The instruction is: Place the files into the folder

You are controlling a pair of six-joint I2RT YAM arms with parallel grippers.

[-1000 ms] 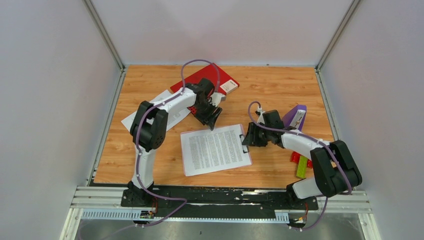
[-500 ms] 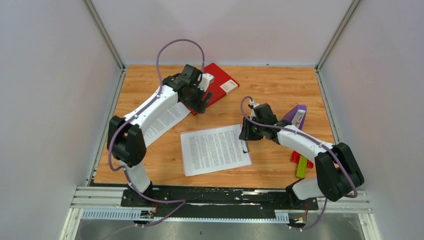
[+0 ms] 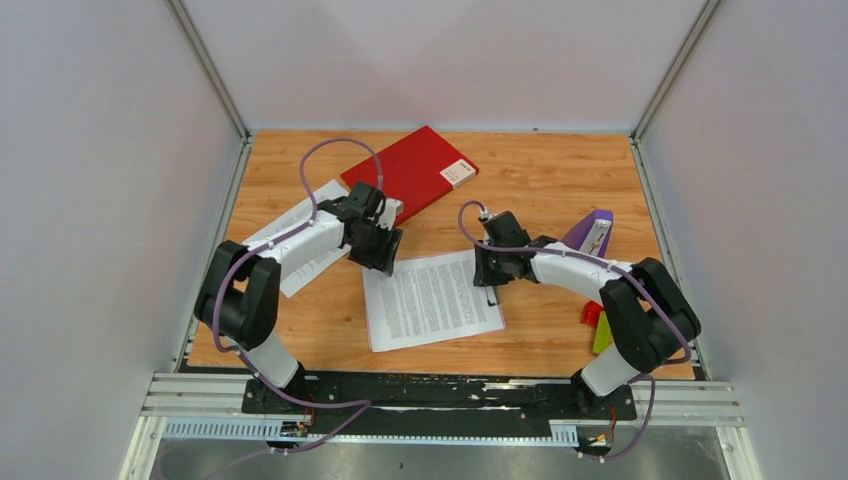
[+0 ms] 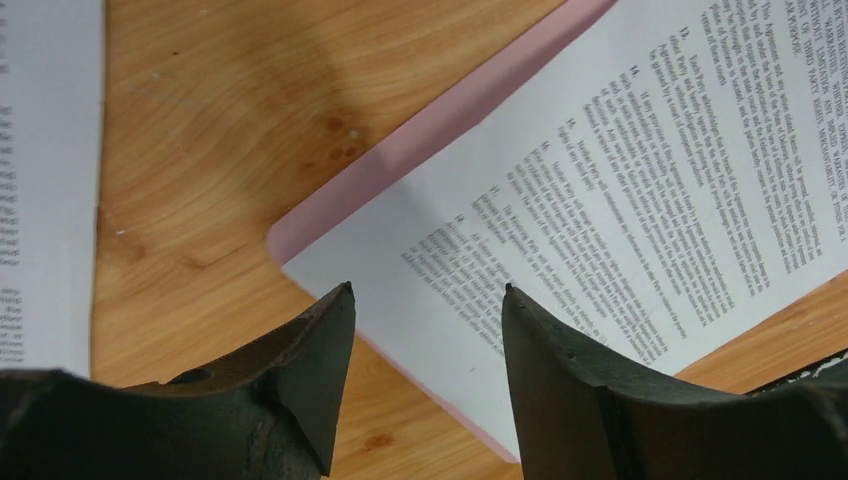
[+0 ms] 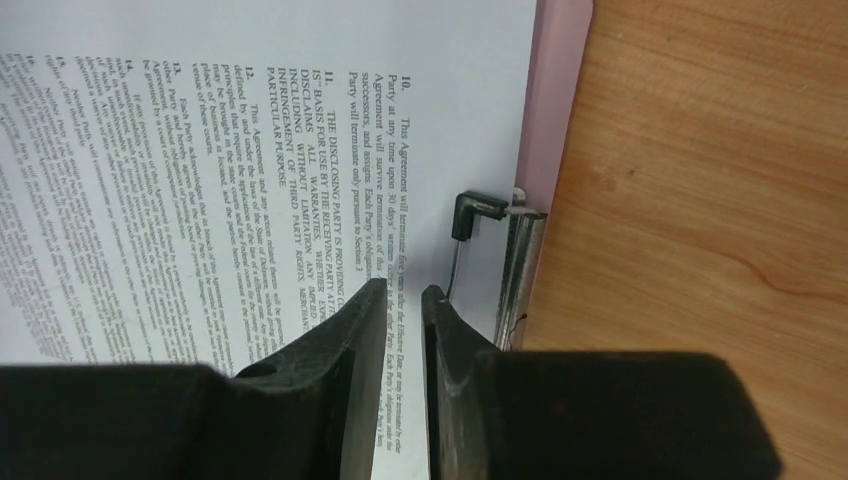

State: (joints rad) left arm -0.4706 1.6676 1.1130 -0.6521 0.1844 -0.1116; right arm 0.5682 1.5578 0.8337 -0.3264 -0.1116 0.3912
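The folder [image 3: 408,170] lies shut, red side up, at the back of the table, with its white label [image 3: 459,173] near one corner. One of the files [image 3: 432,298] lies on a pink clipboard [image 4: 420,135] in the middle, printed side up [image 4: 640,170] [image 5: 200,150]. Another sheet [image 3: 290,245] lies partly under my left arm. My left gripper [image 3: 380,252] [image 4: 426,287] hovers open over the clipboard's far left corner, holding nothing. My right gripper [image 3: 487,275] [image 5: 405,286] hangs over the sheet beside the metal clip [image 5: 520,260], its jaws a narrow gap apart and empty.
A purple stapler-like object [image 3: 592,232] stands at the right, with a red piece [image 3: 592,313] and a green piece [image 3: 604,335] nearer the front. Grey walls close in the table on three sides.
My left arm swung back from the red folder to the clipboard's corner. My right gripper stayed over the clip end of the sheet, and its jaws narrowed.
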